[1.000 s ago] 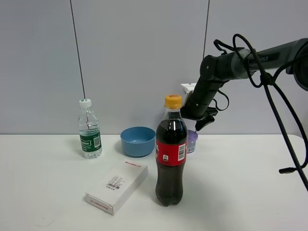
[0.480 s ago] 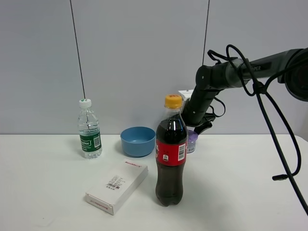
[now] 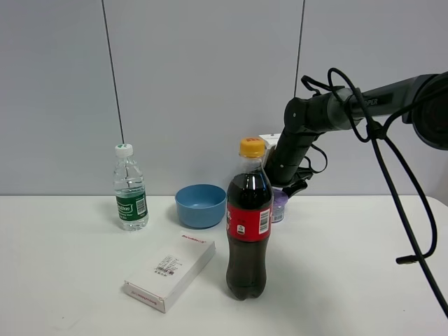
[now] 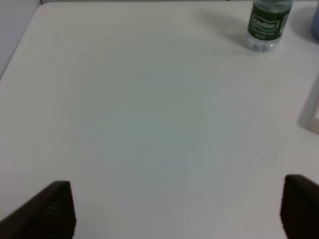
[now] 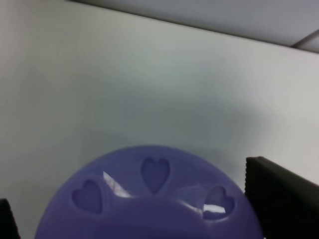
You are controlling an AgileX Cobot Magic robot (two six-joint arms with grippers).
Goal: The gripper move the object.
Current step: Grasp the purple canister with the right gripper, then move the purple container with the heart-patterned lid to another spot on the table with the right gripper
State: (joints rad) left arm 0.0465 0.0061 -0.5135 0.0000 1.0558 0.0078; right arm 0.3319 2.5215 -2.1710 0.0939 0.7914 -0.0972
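The object is a small tub with a lilac lid (image 3: 279,203), standing on the white table behind the cola bottle, which hides part of it. My right gripper (image 3: 288,186) is right above it, at the end of the dark arm. In the right wrist view the lilac lid (image 5: 149,199) with heart-shaped dimples fills the lower frame, and the black fingers (image 5: 279,199) stand apart on either side of it. The right gripper (image 5: 130,191) is open. My left gripper (image 4: 174,214) is open and empty over bare table; it does not show in the exterior view.
A cola bottle (image 3: 249,220) with a yellow cap stands in front of the tub. A blue bowl (image 3: 201,205) sits to its left, a water bottle (image 3: 130,189) further left, and a white flat box (image 3: 171,270) at the front. Black cables (image 3: 406,203) hang at the right.
The right arm has come down, bringing the gripper from above the tub to right over its lid. Nothing else has moved.
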